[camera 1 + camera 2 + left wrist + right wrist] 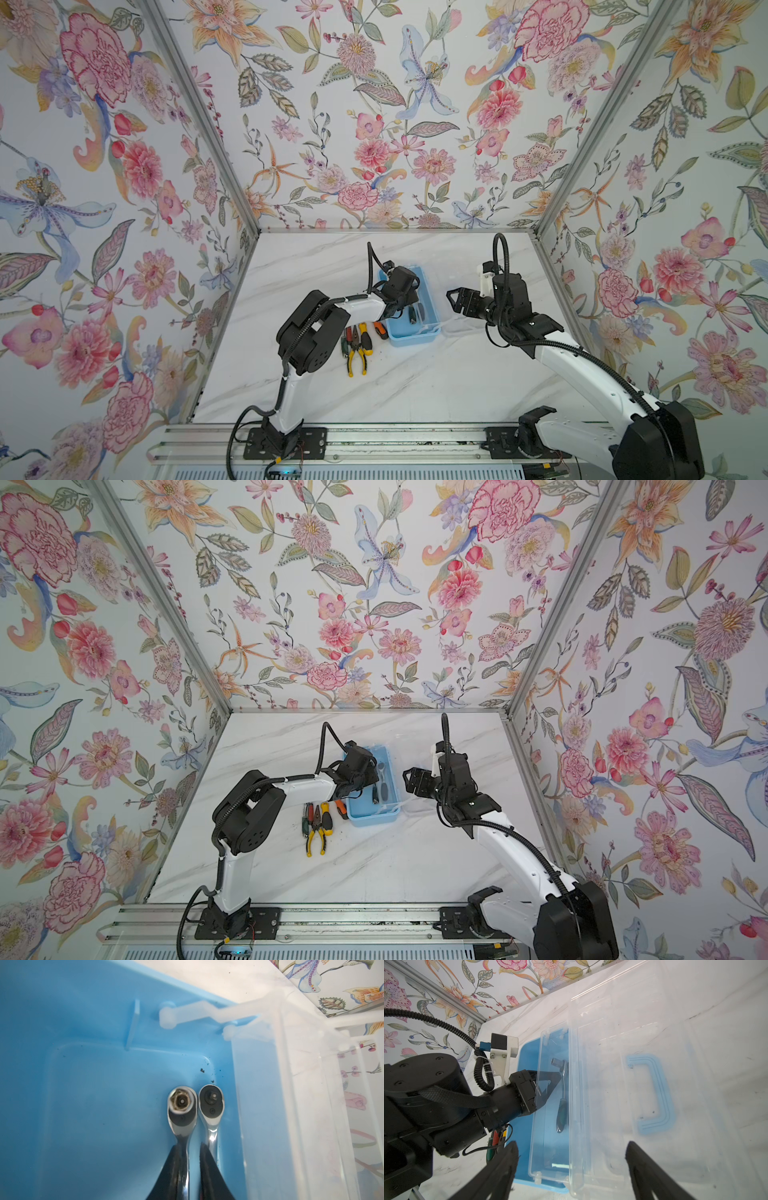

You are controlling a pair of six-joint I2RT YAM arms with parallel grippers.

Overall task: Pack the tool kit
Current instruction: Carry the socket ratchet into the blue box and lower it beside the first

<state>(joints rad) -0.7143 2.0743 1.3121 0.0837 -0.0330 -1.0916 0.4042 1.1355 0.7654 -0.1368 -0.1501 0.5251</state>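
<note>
The blue tool box (pixel 411 340) (pixel 374 818) stands open mid-table, its clear lid (pixel 654 1022) folded out to the right. My left gripper (pixel 190 1147) (pixel 402 309) reaches down into the box. Its fingers stand narrowly apart around the chrome shank of a ratchet wrench (pixel 182 1103) (pixel 562 1111), with a thin gap on one side. That wrench lies on the box floor. A second ratchet head (pixel 211 1101) lies right beside it. My right gripper (pixel 571 1147) (pixel 455 299) hovers open over the lid, holding nothing.
Yellow-handled pliers (pixel 356 353) (pixel 316 833) and several screwdrivers (pixel 365 334) lie on the marble table just left of the box, under my left forearm. The lid carries a blue handle (pixel 662 1088). Floral walls enclose the table on three sides.
</note>
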